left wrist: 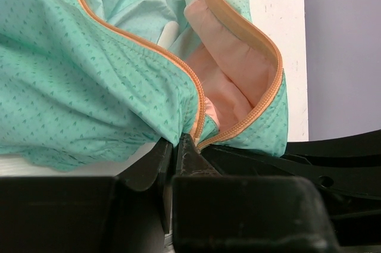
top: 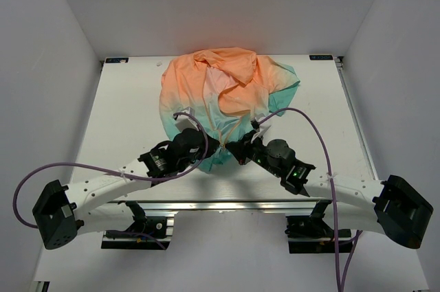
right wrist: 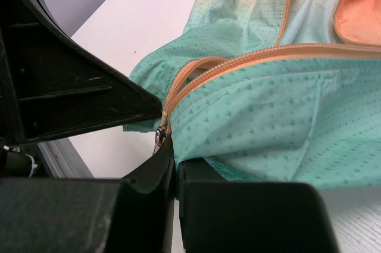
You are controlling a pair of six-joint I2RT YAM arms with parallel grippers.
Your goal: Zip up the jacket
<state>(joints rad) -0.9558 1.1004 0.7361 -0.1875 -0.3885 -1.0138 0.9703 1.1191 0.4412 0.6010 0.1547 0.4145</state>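
The jacket [top: 227, 89] lies crumpled on the table's middle, peach-orange at the far side and teal at the near hem. Both grippers meet at that hem. My left gripper [top: 214, 146] is shut on the teal hem [left wrist: 89, 86] at the bottom end of the orange zipper [left wrist: 262, 104]; its closed tips [left wrist: 177, 143] pinch the fabric. My right gripper [top: 238, 149] is shut [right wrist: 174, 149] on the teal hem [right wrist: 268, 116] right beside the metal zipper slider [right wrist: 160, 136]. The zipper [right wrist: 238, 59] runs up from there, its two sides joined near the slider.
The white table [top: 124, 113] has a metal rail [top: 227, 206] along its near edge. Purple cables [top: 302, 117] loop over both arms. The left gripper's black body [right wrist: 59, 86] sits close beside the right one. White walls enclose the table.
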